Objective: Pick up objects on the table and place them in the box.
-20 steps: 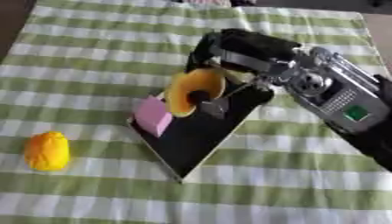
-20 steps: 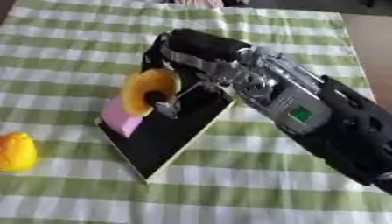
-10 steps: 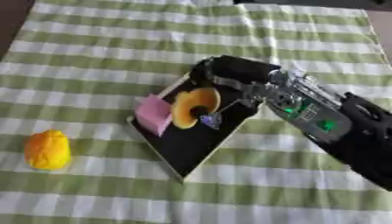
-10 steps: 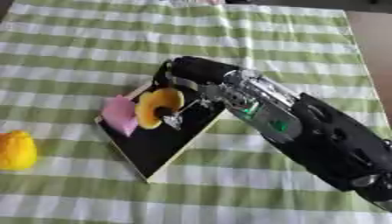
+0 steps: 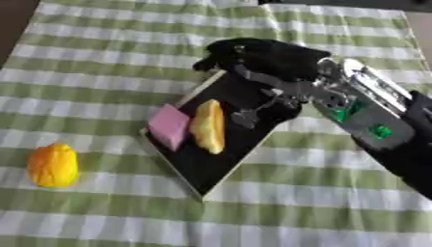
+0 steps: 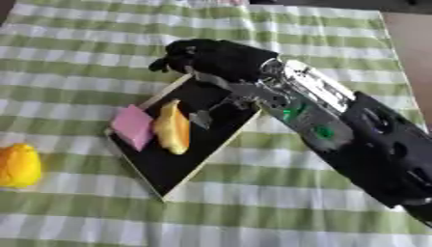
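R hand point(image 5: 262, 60) over far end of box point(image 5: 194, 166), fingers relaxed, holding nothing. Pink block point(image 5: 168, 126) & yellow-orange item point(image 5: 209, 126) side by side in box. 2nd yellow obj point(image 5: 52, 164) on surface point(image 5: 101, 62), well left of box.

right hand point(image 5: 262, 60): fingers blurred, pose unclear | box point(image 5: 211, 164): upper end hidden under hand | yellow object point(image 6: 19, 165): cut by left edge
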